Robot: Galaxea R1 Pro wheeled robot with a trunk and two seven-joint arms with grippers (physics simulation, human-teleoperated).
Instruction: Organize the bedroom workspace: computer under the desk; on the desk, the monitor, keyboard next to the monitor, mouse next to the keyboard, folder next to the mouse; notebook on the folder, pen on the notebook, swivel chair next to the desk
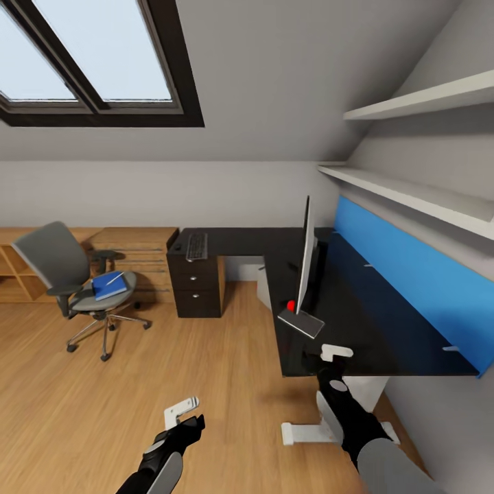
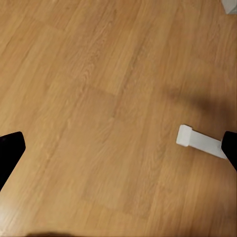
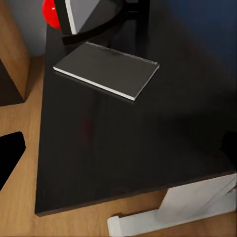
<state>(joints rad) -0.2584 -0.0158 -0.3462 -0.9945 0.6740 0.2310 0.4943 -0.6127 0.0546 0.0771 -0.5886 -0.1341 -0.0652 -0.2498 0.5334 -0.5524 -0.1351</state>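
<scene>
The folder [image 1: 110,285] is seen on the swivel chair [image 1: 65,274], well apart from both grippers; right gripper [image 1: 336,353] is held over the counter [image 1: 370,322]; neither gripper's opening can be determined.

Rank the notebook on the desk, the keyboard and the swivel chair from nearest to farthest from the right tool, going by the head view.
From the right tool, at the desk's near edge:
1. The notebook, flat on the desk just beyond it, by the monitor's foot.
2. The keyboard, on the desk's far wing, over the drawers.
3. The swivel chair, out on the floor to the left, with the folder on its seat.
</scene>
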